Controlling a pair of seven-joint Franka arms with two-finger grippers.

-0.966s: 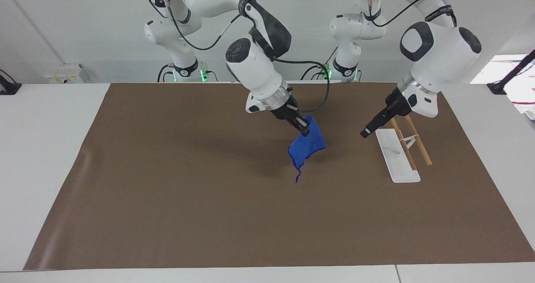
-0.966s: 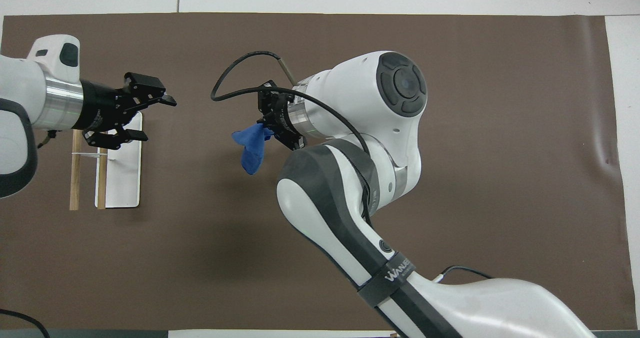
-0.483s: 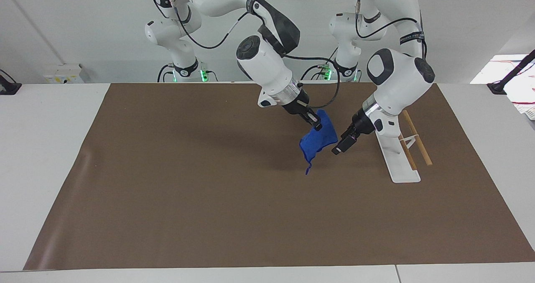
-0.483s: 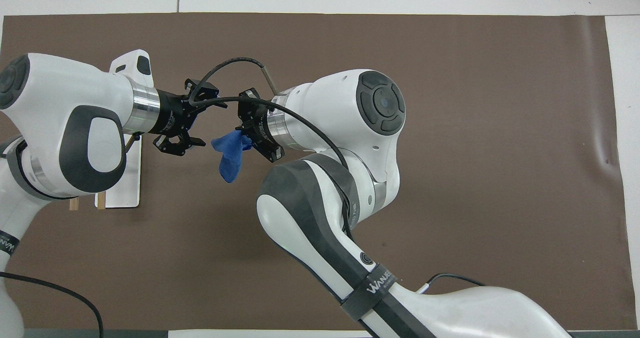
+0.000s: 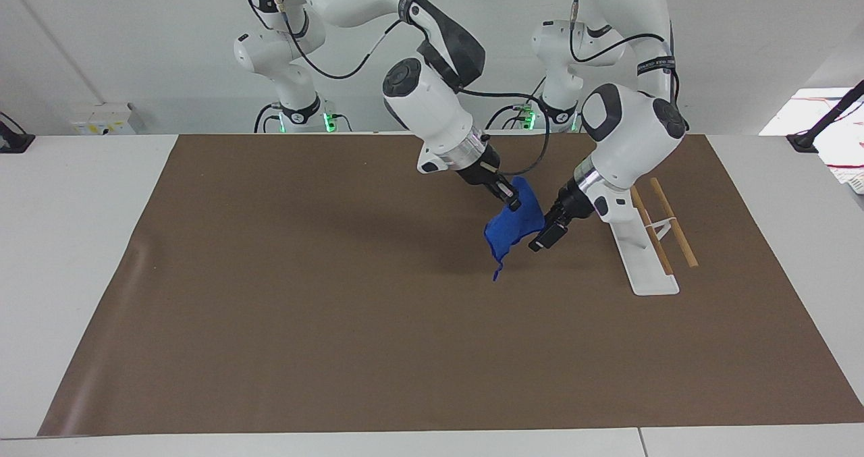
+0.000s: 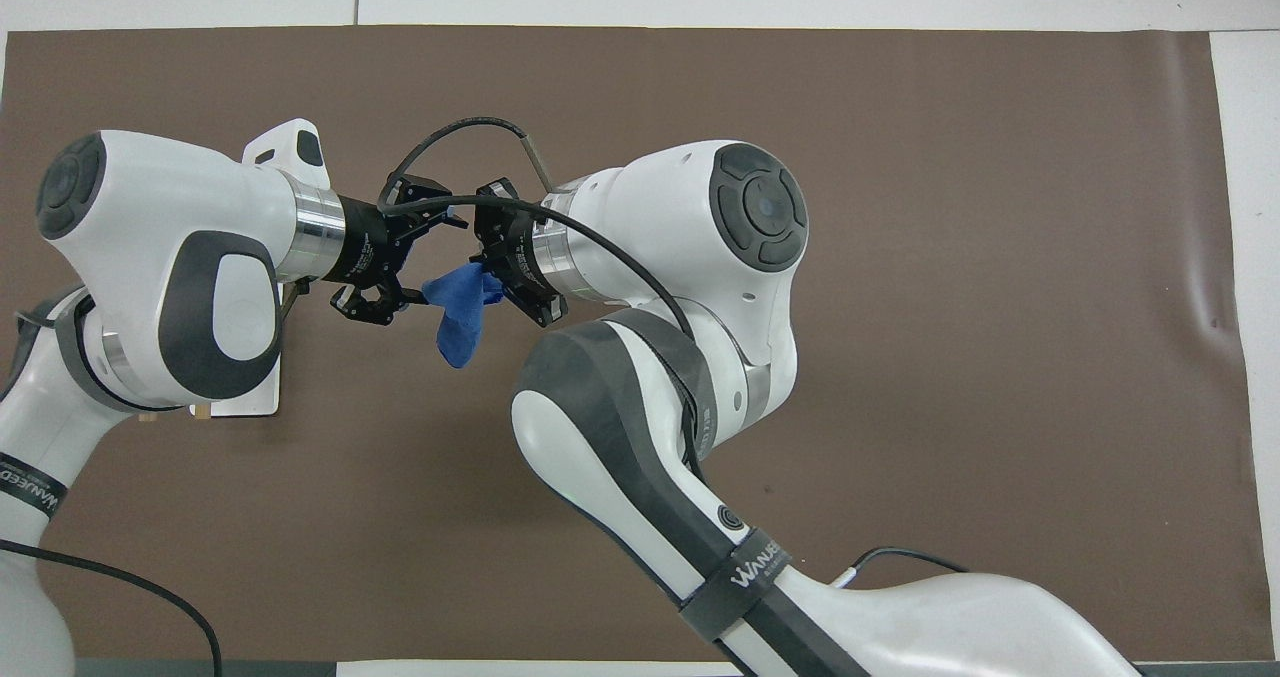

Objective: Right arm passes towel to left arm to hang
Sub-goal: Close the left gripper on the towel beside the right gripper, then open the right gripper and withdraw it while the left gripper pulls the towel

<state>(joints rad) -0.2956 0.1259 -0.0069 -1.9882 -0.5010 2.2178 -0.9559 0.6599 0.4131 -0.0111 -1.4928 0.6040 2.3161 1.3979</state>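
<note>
The right arm holds the bright blue towel (image 5: 513, 231) in the air above the brown mat, and the right gripper (image 5: 511, 204) is shut on its upper corner. The cloth hangs crumpled, with a thin loop dangling at its lowest point. In the overhead view the towel (image 6: 458, 309) sits just off the right gripper (image 6: 492, 275). The left gripper (image 5: 541, 242) has come in beside the towel from the rack's side. Its jaws stand open at the cloth's edge, and in the overhead view the left gripper (image 6: 418, 263) spans that edge.
A white rack base (image 5: 641, 258) with two wooden rods (image 5: 673, 224) lies on the mat toward the left arm's end, partly under the left arm (image 6: 160, 277). The brown mat (image 5: 304, 322) covers most of the table.
The left gripper has swung from over the rack across to the towel's edge. The right arm carried the towel a little toward the left arm, then held still.
</note>
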